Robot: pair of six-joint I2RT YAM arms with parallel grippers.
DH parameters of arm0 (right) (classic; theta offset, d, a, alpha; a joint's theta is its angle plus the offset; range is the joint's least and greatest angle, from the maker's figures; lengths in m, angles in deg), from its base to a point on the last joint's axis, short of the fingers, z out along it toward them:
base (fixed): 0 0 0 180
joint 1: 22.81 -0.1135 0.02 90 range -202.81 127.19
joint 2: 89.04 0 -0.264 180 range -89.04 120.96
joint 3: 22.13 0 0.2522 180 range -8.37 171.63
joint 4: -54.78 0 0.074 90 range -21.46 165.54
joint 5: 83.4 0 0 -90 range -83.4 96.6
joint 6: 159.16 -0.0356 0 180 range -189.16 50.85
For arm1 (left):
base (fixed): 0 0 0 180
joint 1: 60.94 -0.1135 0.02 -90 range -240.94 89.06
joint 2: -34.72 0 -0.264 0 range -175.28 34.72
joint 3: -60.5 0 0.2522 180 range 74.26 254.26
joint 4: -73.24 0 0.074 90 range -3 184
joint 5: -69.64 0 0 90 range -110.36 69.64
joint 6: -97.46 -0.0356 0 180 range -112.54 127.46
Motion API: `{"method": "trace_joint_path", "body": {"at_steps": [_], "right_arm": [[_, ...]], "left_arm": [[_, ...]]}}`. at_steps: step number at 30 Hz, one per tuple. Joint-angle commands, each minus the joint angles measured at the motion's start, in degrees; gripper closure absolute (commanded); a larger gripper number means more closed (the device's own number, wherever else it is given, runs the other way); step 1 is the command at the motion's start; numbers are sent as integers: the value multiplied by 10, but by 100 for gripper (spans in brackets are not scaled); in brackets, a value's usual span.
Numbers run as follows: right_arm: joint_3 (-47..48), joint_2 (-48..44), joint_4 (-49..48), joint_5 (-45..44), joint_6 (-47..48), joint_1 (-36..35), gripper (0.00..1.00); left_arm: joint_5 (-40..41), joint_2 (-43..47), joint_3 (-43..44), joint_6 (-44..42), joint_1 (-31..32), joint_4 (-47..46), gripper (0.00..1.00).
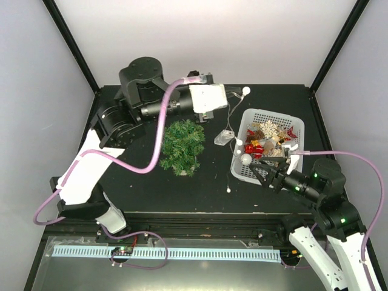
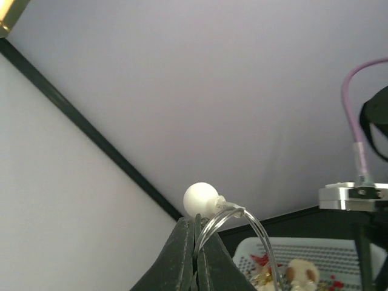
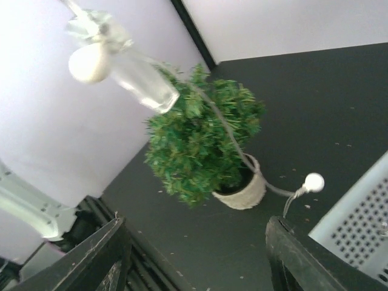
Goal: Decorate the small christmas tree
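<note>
The small christmas tree (image 1: 180, 145) stands in its white pot left of centre; the right wrist view shows it too (image 3: 203, 142). My left gripper (image 1: 233, 96) is raised at the back, above and right of the tree. It is shut on the clear wire of a light string (image 2: 233, 221), just below a white bulb (image 2: 200, 200). The string hangs down past a clear battery box (image 1: 224, 137) to another bulb (image 1: 229, 190) on the table. My right gripper (image 1: 267, 176) is open and empty at the near-left corner of the white basket (image 1: 245, 173) of ornaments.
The basket holds several red, gold and white ornaments (image 1: 270, 142). In the right wrist view the battery box (image 3: 142, 82) dangles in front of the tree and a bulb (image 3: 313, 182) lies right of the pot (image 3: 242, 191). Black frame posts stand at the table's back corners.
</note>
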Motion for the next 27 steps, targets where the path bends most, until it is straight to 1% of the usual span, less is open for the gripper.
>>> {"method": "trace_joint_path", "body": {"at_steps": [1,2,4,6,11,14,16,18,20,23,27], "right_arm": [[22,30,38,-90,37,-1,37],[28,40,45,-112,38,-2,37],[36,60,40,-120,44,-2,37],[41,77,29,-120,46,-2,37],[52,93,-5,-58,52,-1,38],[57,83,-31,-2,46,-2,38],[63,85,-28,12,43,-2,38],[72,96,-4,-7,52,-3,38],[80,108,24,-60,61,-6,39],[91,134,61,-148,62,-8,40],[104,166,95,-230,57,-11,40]], "left_arm": [[159,-17,21,-75,33,-44,98],[180,-21,21,-88,39,-51,98],[212,-25,20,-109,48,-62,98],[220,-27,21,-119,53,-68,98],[187,-26,24,-123,53,-42,98],[194,-32,22,-128,53,-30,99],[203,-39,22,-129,53,-27,98],[202,-46,26,-131,53,-16,98],[209,-61,38,-136,56,2,98],[275,-91,61,-153,66,21,98],[365,-130,82,-183,76,36,98]]}}
